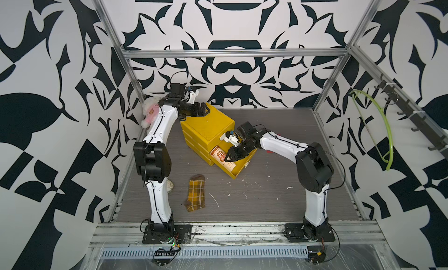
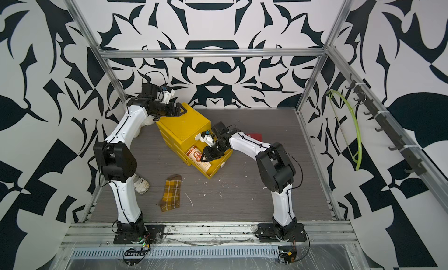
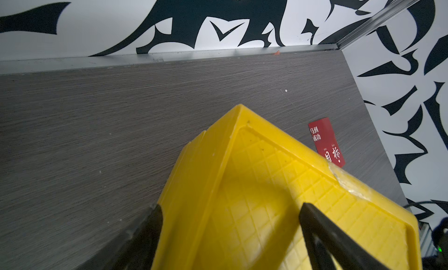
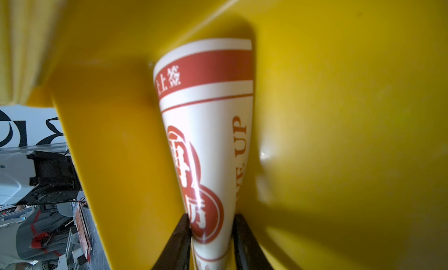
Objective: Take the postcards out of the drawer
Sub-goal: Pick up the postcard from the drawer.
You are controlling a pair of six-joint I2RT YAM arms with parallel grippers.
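Right gripper (image 4: 212,216) pinches a bowed cream postcard (image 4: 208,135), orange-red band, "UP", lengthwise ahead of its jaws; left gripper (image 3: 230,205) gapes astride yellow plastic cabinet (image 3: 266,159).

Take the open middle drawer (image 1: 238,172) as the clock's centre, 12 toward the back wall. From 4 to 6 o'clock the grey wood-grain tabletop (image 1: 278,196) is bare, an easy way in. The yellow plastic drawer cabinet (image 1: 208,125) walls off 11, with the left gripper (image 1: 204,111) spread wide astride its far top corner. The white right arm (image 1: 278,142) bars 3. The right gripper (image 1: 227,158) crowds the drawer, pinching a curled cream-and-red postcard (image 4: 208,135). A yellow-brown plaid sock (image 1: 196,196) lies flat at 7 and a red card (image 2: 255,136) at 2.
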